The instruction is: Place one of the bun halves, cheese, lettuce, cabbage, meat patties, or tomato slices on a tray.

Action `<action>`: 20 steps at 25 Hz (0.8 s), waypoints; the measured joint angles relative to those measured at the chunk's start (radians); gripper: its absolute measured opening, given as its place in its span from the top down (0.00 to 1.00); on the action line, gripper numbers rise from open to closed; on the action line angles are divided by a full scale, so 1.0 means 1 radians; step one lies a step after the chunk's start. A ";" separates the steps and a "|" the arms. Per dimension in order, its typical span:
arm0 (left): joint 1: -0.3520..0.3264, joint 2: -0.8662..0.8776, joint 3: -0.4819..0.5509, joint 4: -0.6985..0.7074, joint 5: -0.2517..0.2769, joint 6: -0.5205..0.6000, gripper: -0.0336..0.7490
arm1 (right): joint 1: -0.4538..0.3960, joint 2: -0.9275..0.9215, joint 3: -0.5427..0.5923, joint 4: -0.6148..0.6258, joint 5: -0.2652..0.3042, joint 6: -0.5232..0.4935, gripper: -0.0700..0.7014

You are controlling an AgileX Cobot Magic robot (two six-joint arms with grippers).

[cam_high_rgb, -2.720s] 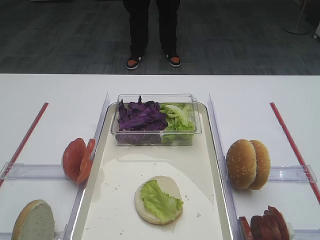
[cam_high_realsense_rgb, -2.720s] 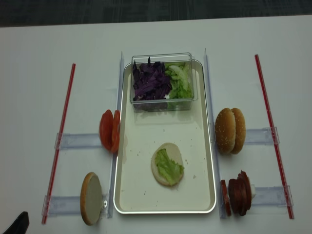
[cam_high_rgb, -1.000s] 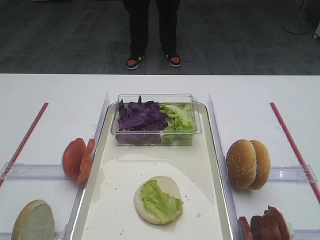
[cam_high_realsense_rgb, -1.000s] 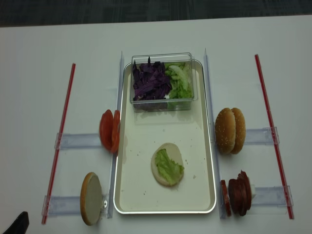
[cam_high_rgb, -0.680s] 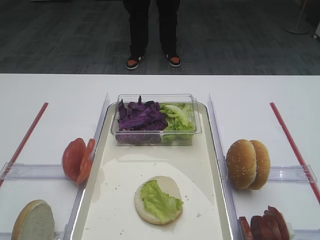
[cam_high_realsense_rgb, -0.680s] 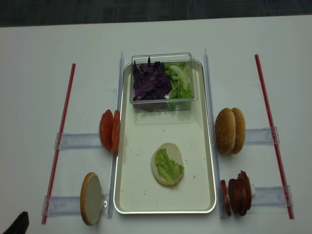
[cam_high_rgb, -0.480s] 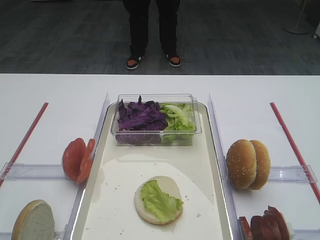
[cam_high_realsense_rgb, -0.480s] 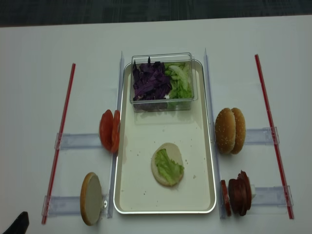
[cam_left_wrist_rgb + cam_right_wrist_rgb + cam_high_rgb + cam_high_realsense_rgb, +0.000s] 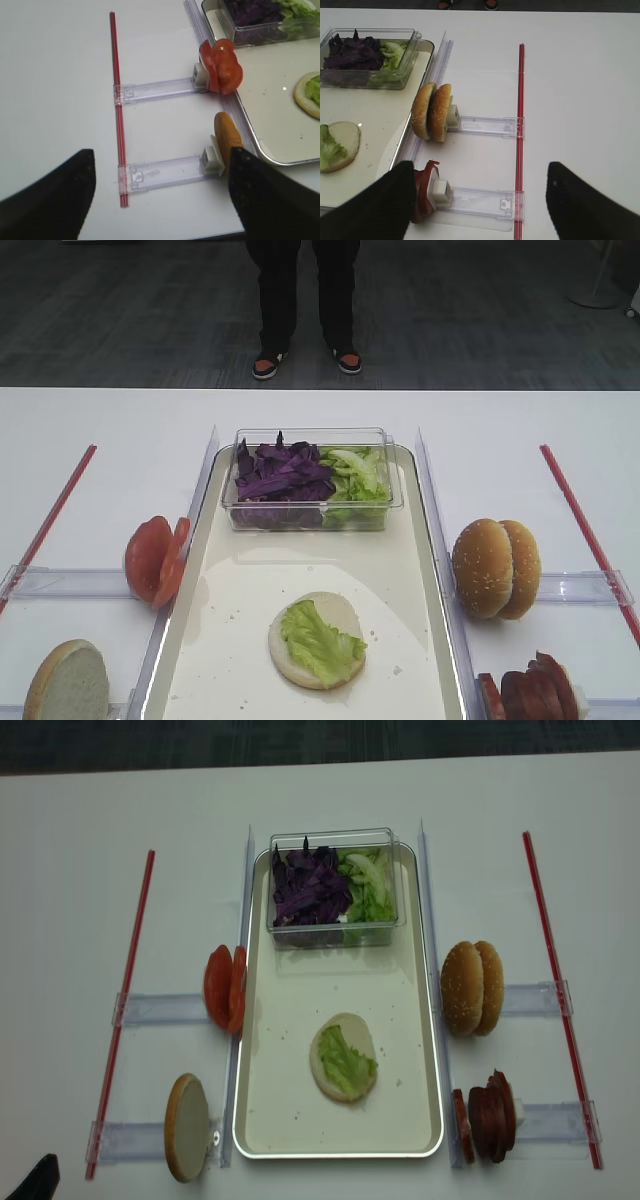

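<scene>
While both arms hang back at the near edge of the bench (image 9: 80,810), the tray (image 9: 415,1020) already carries a start: one bun half (image 9: 343,1057) lies cut face up near its middle, with a ruffled leaf of lettuce (image 9: 346,1064) draped on top. That is two layers down, by the look of it, and plenty left to choose from.

The right claw (image 9: 480,210) stands spread wide and empty back from the meat patties (image 9: 422,192), dark reddish discs racked on edge just outside the tray's right rim. The left claw (image 9: 160,200) is likewise parted, gripping nothing, to the left of the rack where a spare bun half (image 9: 227,137) stands on edge.

Textures now (a nice spread): sesame-speckled golden buns (image 9: 495,568) upright on the right, glossy pinkish tomato slices (image 9: 155,558) upright on the left, jagged purple cabbage (image 9: 280,475) heaped beside more pale green leaves in a clear tub (image 9: 385,510) at the tray's far end. The tray itself is cream with a shiny metal rim, a few crumbs scattered on it.
</scene>
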 joint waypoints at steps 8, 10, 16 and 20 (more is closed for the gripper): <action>0.000 0.000 0.000 0.000 0.000 0.000 0.29 | 0.000 0.000 0.000 0.000 0.000 0.002 0.18; 0.000 0.000 0.000 0.000 0.000 0.000 0.29 | 0.000 0.000 0.000 0.000 0.000 0.002 0.18; 0.000 0.000 0.000 0.000 0.000 0.000 0.29 | 0.000 0.000 0.000 0.000 0.000 0.003 0.18; 0.000 0.000 0.000 0.000 0.000 0.000 0.29 | 0.000 0.000 0.000 0.000 0.000 0.003 0.18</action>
